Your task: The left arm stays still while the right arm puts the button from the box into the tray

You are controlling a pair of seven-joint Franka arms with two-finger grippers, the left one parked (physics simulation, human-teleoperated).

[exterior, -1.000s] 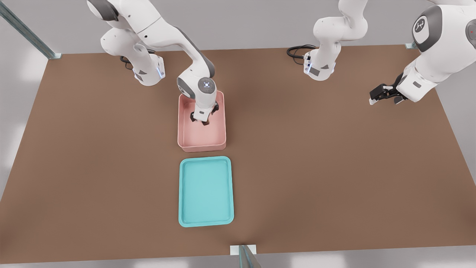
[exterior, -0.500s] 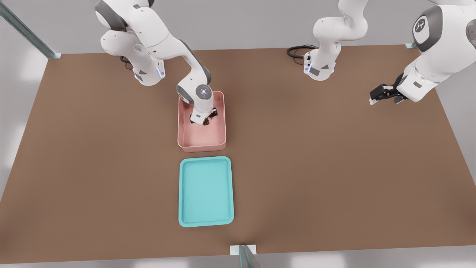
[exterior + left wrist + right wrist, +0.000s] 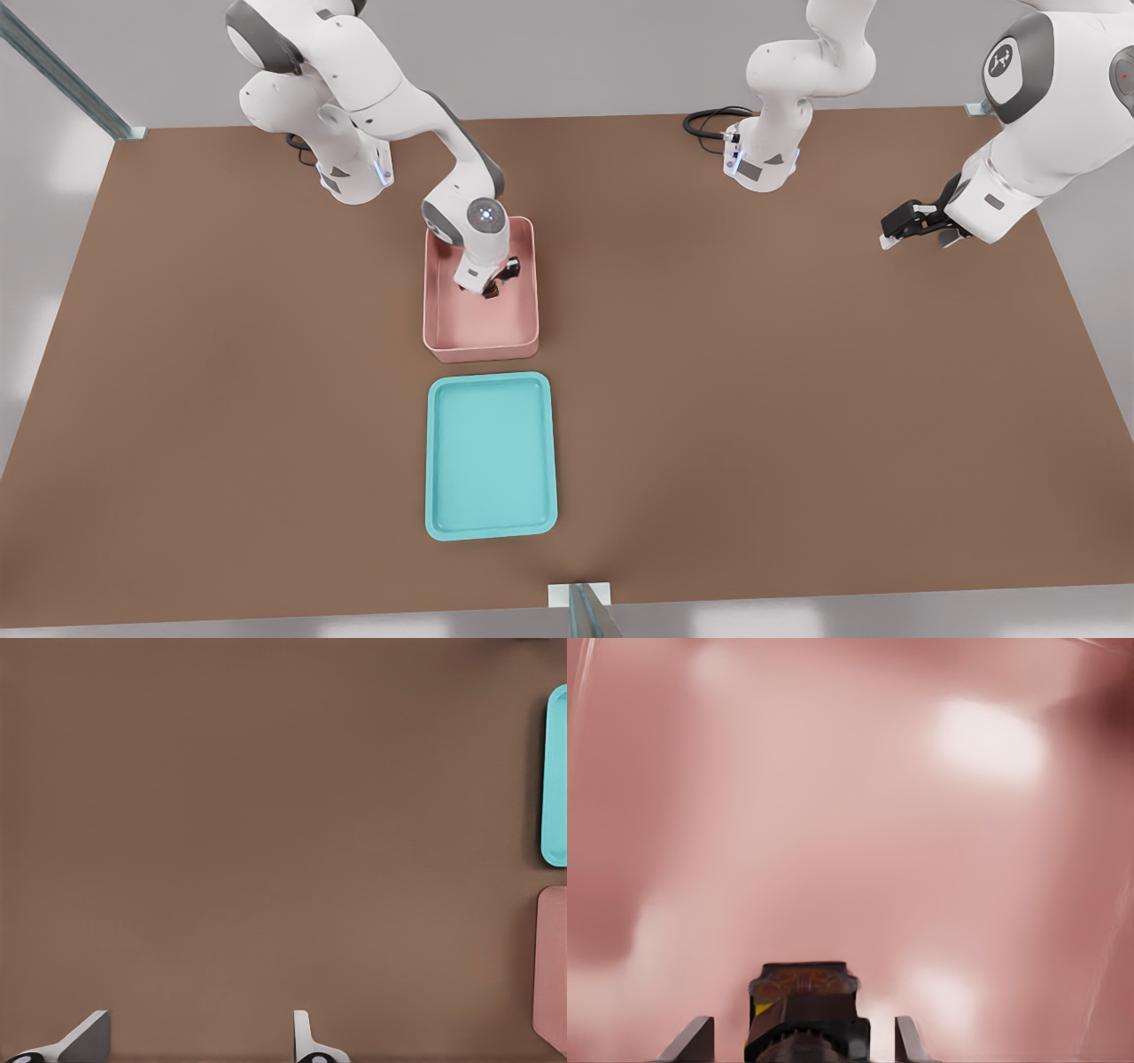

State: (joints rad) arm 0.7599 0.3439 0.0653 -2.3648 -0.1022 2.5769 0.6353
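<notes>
The pink box [image 3: 440,312] sits mid-table, and the teal tray [image 3: 492,456] lies just in front of it, nearer the camera. My gripper [image 3: 490,290] reaches down inside the box's far half. In the right wrist view the button [image 3: 803,1003], with a dark body and a sliver of yellow, stands on the pink floor between my fingertips [image 3: 693,1041]. My gripper [image 3: 802,1043] is open, with a small gap on each side of the button. In the front view the wrist hides the button.
The parked arm's gripper [image 3: 912,221] hangs over the table near the front view's right edge. Two arm bases [image 3: 354,168] [image 3: 762,159] and a black cable [image 3: 709,120] stand at the far edge. Brown tabletop [image 3: 797,399] surrounds the box and tray.
The right arm's wrist dropped deeper into the box and shifted slightly toward the front view's left one second ago; over the last half second it barely moved.
</notes>
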